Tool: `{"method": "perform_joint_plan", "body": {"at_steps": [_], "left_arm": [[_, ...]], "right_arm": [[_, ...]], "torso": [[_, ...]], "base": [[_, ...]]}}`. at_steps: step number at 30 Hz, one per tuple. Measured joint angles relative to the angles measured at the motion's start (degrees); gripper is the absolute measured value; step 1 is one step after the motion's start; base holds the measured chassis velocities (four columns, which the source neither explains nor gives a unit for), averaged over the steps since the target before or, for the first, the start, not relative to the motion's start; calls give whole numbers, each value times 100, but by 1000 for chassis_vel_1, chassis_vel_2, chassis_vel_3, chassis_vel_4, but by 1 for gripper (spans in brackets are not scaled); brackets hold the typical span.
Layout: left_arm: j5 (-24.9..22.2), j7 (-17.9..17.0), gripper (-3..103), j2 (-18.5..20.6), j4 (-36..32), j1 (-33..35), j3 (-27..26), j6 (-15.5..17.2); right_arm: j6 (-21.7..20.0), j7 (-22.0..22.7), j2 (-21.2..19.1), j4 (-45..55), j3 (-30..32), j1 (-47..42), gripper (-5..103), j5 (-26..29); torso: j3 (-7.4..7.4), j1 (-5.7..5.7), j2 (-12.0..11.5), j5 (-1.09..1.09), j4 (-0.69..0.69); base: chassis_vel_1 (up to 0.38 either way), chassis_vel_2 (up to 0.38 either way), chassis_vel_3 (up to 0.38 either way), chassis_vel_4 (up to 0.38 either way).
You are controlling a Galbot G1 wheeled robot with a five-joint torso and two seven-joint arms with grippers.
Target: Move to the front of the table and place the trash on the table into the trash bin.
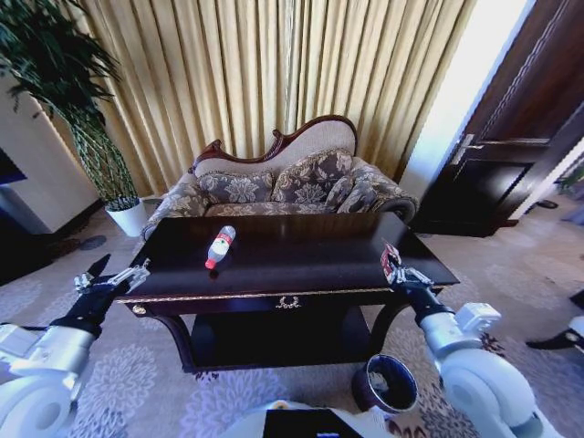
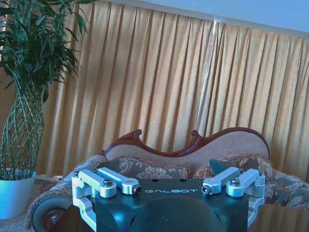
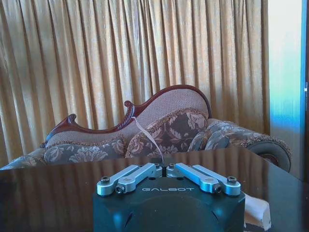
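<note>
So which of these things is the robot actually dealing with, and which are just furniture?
Part of the job:
table
bottle
snack wrapper, held in the right gripper
trash bin

Just there:
sofa
potted plant
curtains
left gripper, open, idle

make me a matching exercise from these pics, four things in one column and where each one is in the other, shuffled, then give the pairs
Things:
1. plastic bottle
2. trash bin
3. right gripper
4. potted plant

Places:
A. on the floor by the table's front right leg
B. lying on the tabletop, left of the middle
C. by the curtain, left of the sofa
D. over the table's right front corner, shut on a red wrapper

Pairs: 1-B, 2-A, 3-D, 4-C
</note>
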Motion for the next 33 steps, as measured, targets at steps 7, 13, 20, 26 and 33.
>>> {"method": "perform_joint_plan", "body": {"at_steps": [7,13,20,26,33], "left_arm": [[2,5,100,17,14,-2,0,-2],[7,17,100,12,41,-2,12,-6],[11,34,100,13,66,-1,20,-25],[14,89,100,21,89,3,15,-37],[11,99,100,49,120,15,-4,-51]], "right_arm": [[11,-8,66,-34,-50,-2,0,-66],[27,-9,97,-83,-66,6,0,-110],[32,-9,129,-99,-78,1,0,-137],[36,-9,155,-110,-140,-4,0,-182],[85,-9,148,-243,-186,49,0,-236]], "torso": [[0,0,0,0,0],[0,1,0,0,-1],[0,1,0,0,-1],[0,1,0,0,0],[0,1,0,0,0]], "base": [[20,-21,-22,20],[46,-46,-53,34],[61,-73,-56,62],[71,-77,-76,78],[75,-80,-60,72]]}}
